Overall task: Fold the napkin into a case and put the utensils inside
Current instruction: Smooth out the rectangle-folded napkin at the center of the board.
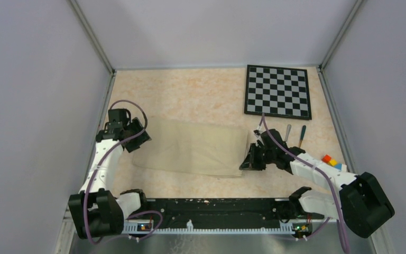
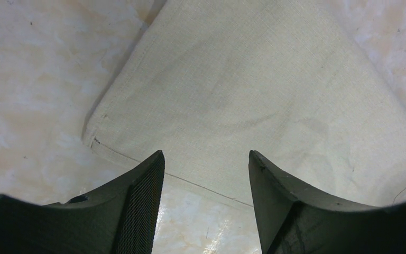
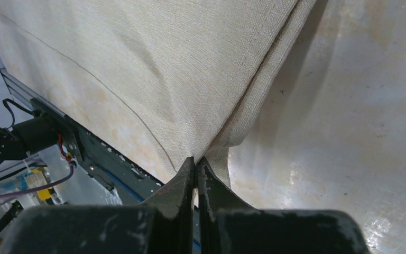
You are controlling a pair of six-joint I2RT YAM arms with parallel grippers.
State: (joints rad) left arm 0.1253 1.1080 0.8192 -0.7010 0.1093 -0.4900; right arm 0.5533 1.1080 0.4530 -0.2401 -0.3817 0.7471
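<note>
My right claw (image 3: 196,161) pinches the near-right corner of the one napkin (image 1: 190,147); my left claw (image 2: 206,156) hangs spread over its left edge. The napkin lies folded mid-counter (image 1: 190,90). One checkered board (image 1: 278,91) sits far right. Two utensils, knife (image 1: 287,132) and spoon (image 1: 301,135), lie right of the napkin, partly behind my right arm (image 1: 317,169).

Napkin (image 1: 190,147): plain beige cloth, folded to a long rect, 2 layers showing at the edge. Lies flat mid table (image 1: 190,95), long axis L–R, slightly tilted. Near-R corner pinched in R gripper (image 3: 196,159). Utensils just R of it, not touching cloth: silver knife (image 1: 287,132) & dark-handled spoon (image 1: 302,136), side by side, approx parallel, near ends hidden.
</note>
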